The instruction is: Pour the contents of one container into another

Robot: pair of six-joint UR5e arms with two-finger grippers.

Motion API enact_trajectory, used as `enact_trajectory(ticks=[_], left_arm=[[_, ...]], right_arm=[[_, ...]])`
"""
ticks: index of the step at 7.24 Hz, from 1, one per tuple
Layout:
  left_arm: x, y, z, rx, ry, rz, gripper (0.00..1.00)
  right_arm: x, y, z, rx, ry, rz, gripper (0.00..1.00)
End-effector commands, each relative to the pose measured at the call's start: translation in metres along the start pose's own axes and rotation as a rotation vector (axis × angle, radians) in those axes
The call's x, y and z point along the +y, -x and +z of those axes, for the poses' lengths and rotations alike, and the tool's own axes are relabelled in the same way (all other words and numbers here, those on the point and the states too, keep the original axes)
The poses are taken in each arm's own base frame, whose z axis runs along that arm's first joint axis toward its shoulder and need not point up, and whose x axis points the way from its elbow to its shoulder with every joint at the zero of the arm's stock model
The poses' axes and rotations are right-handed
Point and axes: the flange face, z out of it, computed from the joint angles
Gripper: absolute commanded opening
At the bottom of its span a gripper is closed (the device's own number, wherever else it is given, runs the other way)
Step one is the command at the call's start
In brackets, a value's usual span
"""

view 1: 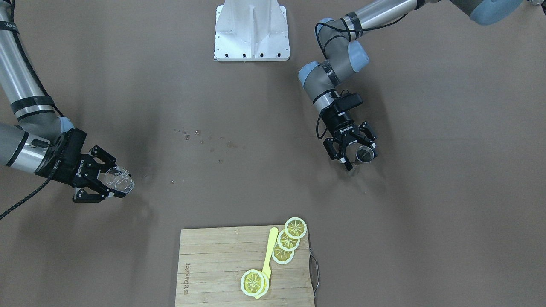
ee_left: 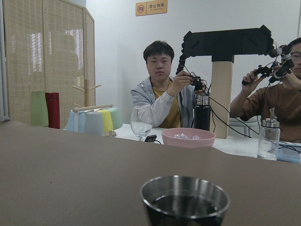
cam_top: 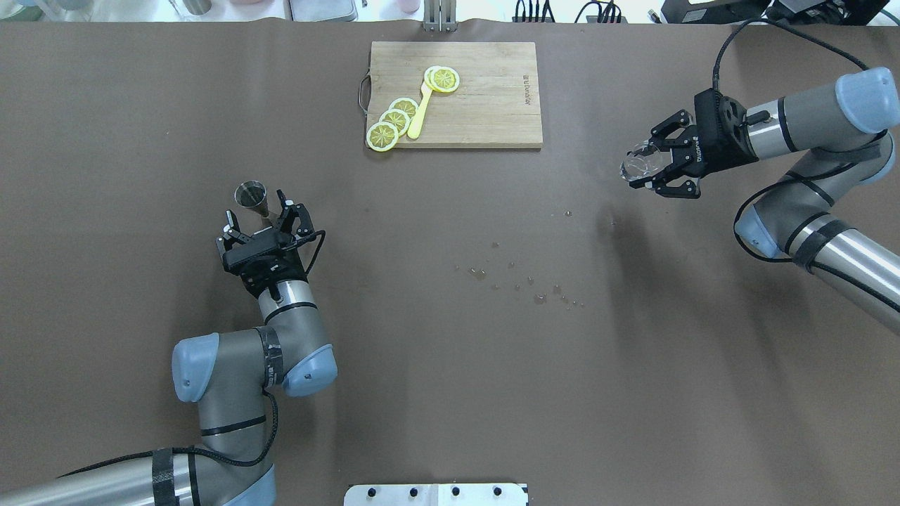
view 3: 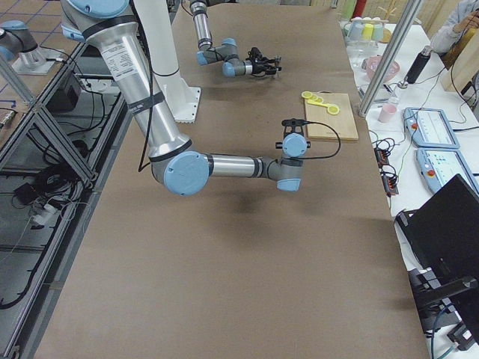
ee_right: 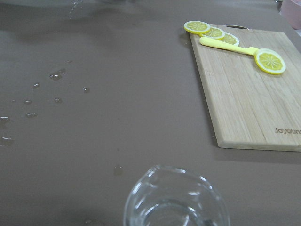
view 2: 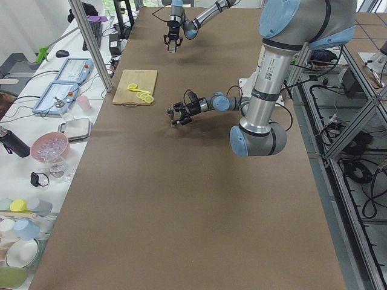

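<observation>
My left jaws are open around the narrow waist of a steel jigger (cam_top: 251,196), a finger on either side. It stands upright towards the left end of the bench (cam_top: 422,365), about midway between the near and far edges. In my left wrist view its round rim (ee_left: 185,194) sits at the bottom of the frame. The inside looks dark, and I cannot tell whether that is liquid.

My right jaws are closed on a clear glass (cam_top: 638,164), held above the bench near the right end and nearer the far edge than the near one. The glass sticks out past my fingertips towards the middle of the bench. From the front its mouth (view 1: 120,178) looks round, but I cannot tell how steeply it is tipped. The two vessels are well apart.

Between them, a scatter of small droplets (cam_top: 524,282) lies on the brown surface near the bench's middle.

A wooden cutting board (cam_top: 492,105) lies at the middle of the far edge. It carries lemon slices (cam_top: 394,121) and a yellow spoon (cam_top: 420,116), with one more slice on the spoon's bowl.
</observation>
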Motion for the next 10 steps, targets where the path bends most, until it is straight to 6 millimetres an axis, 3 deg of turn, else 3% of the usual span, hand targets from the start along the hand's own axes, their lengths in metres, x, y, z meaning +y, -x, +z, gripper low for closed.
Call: enact_trajectory(ticks=[1, 4, 6, 7, 9, 10], left_arm=[[0.002, -0.001, -0.004, 0.003, 0.005, -0.007, 0.87], [0.002, -0.001, -0.004, 0.002, 0.007, -0.024, 0.78], [0.002, -0.001, -0.004, 0.000, 0.010, -0.024, 0.64], [0.002, -0.001, -0.004, 0.000, 0.010, -0.026, 0.63], [0.003, 0.000, -0.004, -0.001, 0.010, -0.017, 0.63], [0.005, 0.001, -0.004, -0.005, 0.007, 0.001, 0.63]], right_arm=[[-0.025, -0.010, -0.008, 0.018, -0.001, 0.010, 0.00], [-0.066, -0.010, -0.009, 0.031, -0.014, 0.085, 0.00], [-0.114, -0.005, -0.014, 0.020, -0.007, 0.117, 0.00], [-0.135, -0.004, -0.017, 0.021, 0.005, 0.130, 0.00], [-0.154, -0.003, -0.023, 0.031, 0.012, 0.137, 0.00], [-0.151, -0.003, -0.024, 0.043, 0.021, 0.143, 0.00]])
